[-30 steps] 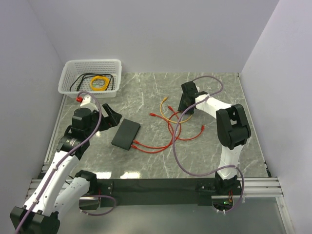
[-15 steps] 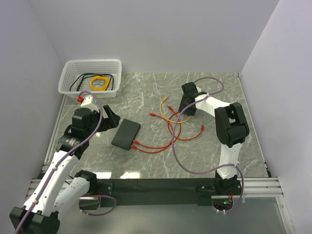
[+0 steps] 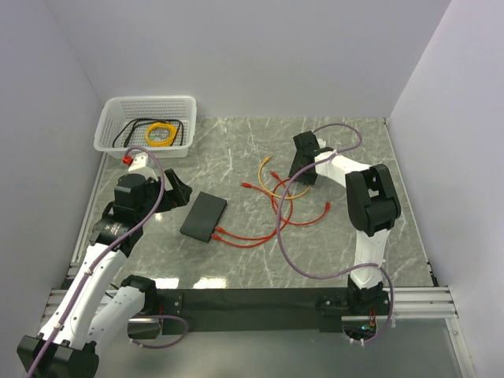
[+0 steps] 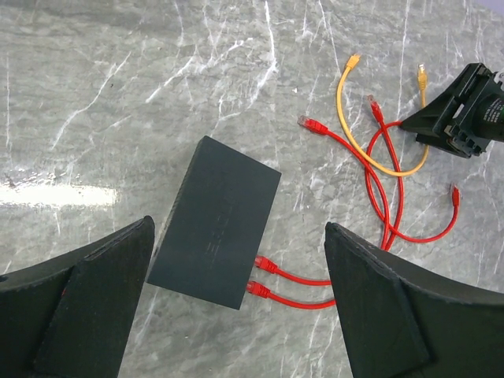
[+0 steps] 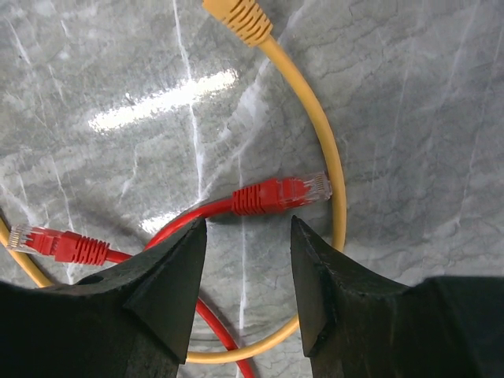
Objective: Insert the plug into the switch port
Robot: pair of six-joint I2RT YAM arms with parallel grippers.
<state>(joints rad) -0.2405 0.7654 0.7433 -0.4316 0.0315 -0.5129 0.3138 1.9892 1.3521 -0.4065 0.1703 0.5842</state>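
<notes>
My right gripper (image 5: pixel 246 236) stands partly open and holds nothing. The red plug (image 5: pixel 279 194) lies flat on the marble table (image 5: pixel 409 94) just beyond its fingertips, inside the curve of the yellow cord (image 5: pixel 331 157). My left gripper (image 4: pixel 240 232) is spread wide and empty above the black switch (image 4: pixel 216 228), whose right edge already carries two red cords (image 4: pixel 295 279). Plug and switch lie well apart

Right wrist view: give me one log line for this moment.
right gripper: open, fingertips just short of plug | plug: lying loose, unheld | left gripper: open, above switch | insertion: not yet done
</notes>
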